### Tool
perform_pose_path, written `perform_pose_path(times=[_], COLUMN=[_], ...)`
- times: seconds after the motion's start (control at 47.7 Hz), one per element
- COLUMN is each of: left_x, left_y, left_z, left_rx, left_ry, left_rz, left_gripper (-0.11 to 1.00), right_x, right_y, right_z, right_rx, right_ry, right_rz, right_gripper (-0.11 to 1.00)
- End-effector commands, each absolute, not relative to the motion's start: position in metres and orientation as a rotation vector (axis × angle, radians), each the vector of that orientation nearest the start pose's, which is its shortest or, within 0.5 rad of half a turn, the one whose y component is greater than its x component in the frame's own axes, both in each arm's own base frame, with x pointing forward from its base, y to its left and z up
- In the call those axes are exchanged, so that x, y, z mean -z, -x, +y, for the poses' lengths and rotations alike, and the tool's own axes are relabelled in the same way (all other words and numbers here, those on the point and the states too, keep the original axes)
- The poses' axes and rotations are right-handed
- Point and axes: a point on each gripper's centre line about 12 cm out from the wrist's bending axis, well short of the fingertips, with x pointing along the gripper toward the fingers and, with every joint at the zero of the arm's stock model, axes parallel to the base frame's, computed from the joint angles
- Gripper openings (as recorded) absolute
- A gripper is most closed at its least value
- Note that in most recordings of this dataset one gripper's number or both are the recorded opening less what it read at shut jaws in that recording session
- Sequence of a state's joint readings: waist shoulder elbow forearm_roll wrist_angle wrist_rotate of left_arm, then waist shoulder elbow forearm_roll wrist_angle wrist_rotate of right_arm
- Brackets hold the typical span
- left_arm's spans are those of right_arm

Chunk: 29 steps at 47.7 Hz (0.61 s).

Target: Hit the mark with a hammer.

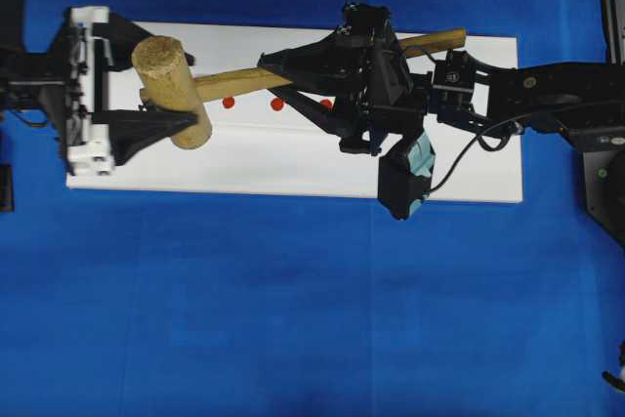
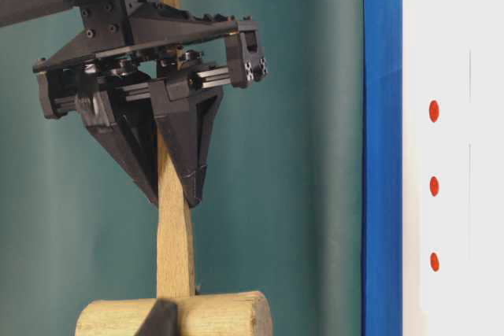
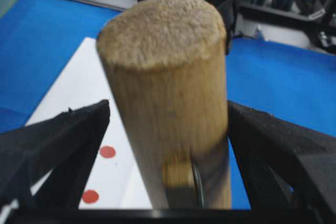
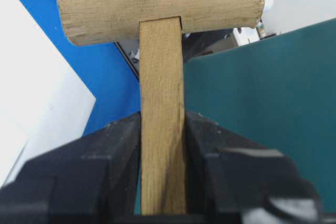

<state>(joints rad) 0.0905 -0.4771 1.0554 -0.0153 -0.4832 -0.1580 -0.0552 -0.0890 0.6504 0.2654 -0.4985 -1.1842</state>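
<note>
The hammer, a light wooden mallet, hangs over the white board with its thick head (image 1: 172,91) at the left and its handle (image 1: 430,42) running right. My right gripper (image 1: 279,77) is shut on the handle (image 4: 161,103) about midway along. The head (image 3: 168,72) stands between the spread fingers of my open left gripper (image 1: 154,88); board shows between the head and one finger (image 3: 79,135). Three red marks lie in a row: (image 1: 229,103), (image 1: 277,104), (image 1: 325,104), just beside the handle's line. In the table-level view the right gripper (image 2: 177,190) holds the handle above the head (image 2: 213,316).
The white board (image 1: 293,158) lies on a blue table cover (image 1: 293,319). The right arm (image 1: 547,95) reaches in from the right edge, its camera block (image 1: 405,178) hanging over the board's front edge. A teal backdrop (image 2: 299,155) stands behind.
</note>
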Motion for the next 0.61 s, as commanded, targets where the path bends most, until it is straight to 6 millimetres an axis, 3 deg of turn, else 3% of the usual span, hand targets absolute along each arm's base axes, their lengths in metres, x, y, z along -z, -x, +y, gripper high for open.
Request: perform_pose_path(times=[0.0, 0.252, 0.336, 0.461, 0.587], left_x=[-0.2572, -0.255, -0.2545, -0.2528, -0.2525], left_y=[-0.2935, -0.296, -0.2949, -0.2938, -0.2924], left_z=[0.0285, 0.0287, 0.0277, 0.0265, 0.0264], left_rx=[-0.107, -0.108, -0.105, -0.101, -0.101], left_ry=[0.177, 0.178, 0.178, 0.172, 0.166], left_rz=[0.054, 0.072, 0.077, 0.087, 0.087], left_gripper=[0.93, 0.89, 0.75, 0.44, 0.44], right_x=[-0.2906, -0.2926, -0.2925, -0.2931, -0.2928], right_y=[-0.4019, -0.4025, -0.4025, -0.4028, -0.4028], right_z=[-0.0369, -0.037, -0.0371, -0.037, -0.037], right_rx=[0.172, 0.176, 0.176, 0.176, 0.175], right_ry=[0.947, 0.947, 0.946, 0.947, 0.946], right_rz=[0.081, 0.076, 0.076, 0.074, 0.077], right_gripper=[0.09, 0.09, 0.09, 0.09, 0.09])
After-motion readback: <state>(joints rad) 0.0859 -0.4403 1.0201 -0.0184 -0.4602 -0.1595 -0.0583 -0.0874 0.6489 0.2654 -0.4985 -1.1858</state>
